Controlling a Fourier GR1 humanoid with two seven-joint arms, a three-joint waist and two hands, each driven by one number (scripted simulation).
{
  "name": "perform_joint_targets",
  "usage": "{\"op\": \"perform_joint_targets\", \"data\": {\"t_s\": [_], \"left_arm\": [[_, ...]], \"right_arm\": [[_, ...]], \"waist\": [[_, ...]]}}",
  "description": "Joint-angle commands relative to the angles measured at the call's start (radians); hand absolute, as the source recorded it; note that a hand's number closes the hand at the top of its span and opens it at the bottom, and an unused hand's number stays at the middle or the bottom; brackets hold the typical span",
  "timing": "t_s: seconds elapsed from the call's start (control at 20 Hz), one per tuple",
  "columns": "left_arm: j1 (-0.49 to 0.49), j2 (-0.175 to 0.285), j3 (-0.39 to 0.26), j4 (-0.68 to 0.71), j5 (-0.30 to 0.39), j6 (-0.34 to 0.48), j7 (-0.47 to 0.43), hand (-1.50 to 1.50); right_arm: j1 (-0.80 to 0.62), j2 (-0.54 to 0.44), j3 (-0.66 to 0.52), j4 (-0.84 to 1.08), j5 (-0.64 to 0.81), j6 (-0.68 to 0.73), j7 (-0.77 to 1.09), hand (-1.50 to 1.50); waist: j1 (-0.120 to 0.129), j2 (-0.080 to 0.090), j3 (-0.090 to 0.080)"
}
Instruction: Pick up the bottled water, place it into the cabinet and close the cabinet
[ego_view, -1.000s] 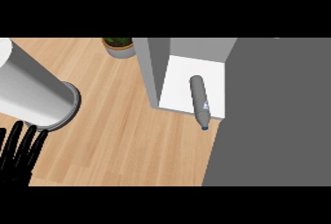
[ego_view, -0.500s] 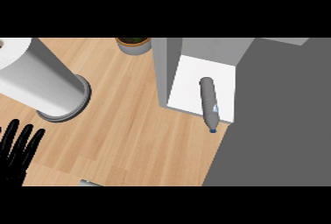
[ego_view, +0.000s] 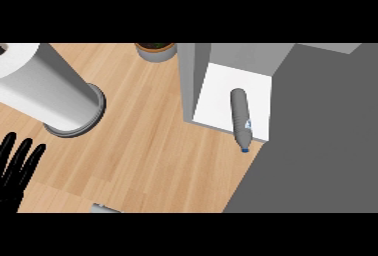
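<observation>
A slim grey bottled water (ego_view: 239, 116) lies on its side on the flat white floor (ego_view: 215, 102) of the grey, box-shaped cabinet (ego_view: 187, 75). Its blue cap pokes just past the front edge. Well apart, at the lower left, the black left hand (ego_view: 16, 171) rests with fingers straight and spread, holding nothing. Between them stretches the pale wood-grain counter (ego_view: 155, 150), with a smooth white cylinder (ego_view: 44, 87) on a round grey base.

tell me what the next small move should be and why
Probably bring the right hand, out of view, toward the cabinet: the bottled water already lies on its white shelf, so only closing remains. The left hand rests open at the lower left, far from it.
</observation>
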Motion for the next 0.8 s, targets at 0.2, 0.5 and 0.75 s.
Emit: {"op": "perform_joint_targets", "data": {"t_s": [0.2,0.5,0.75], "left_arm": [[0.000,0.010,0.009,0.015,0.017,-0.024,0.009,-1.50],[0.006,0.018,0.021,0.001,0.021,-0.035,0.005,-1.50],[-0.010,0.028,0.042,0.021,0.033,-0.051,0.005,-1.50]], "right_arm": [[-0.125,0.042,0.109,0.020,0.003,0.009,0.119,1.50],[-0.122,0.072,0.101,0.060,-0.049,0.003,0.129,1.50],[-0.110,0.077,0.134,0.089,-0.146,0.039,0.113,1.50]], "waist": [[-0.009,0.006,-0.003],[0.010,0.016,0.001],[0.029,0.038,0.001]]}}
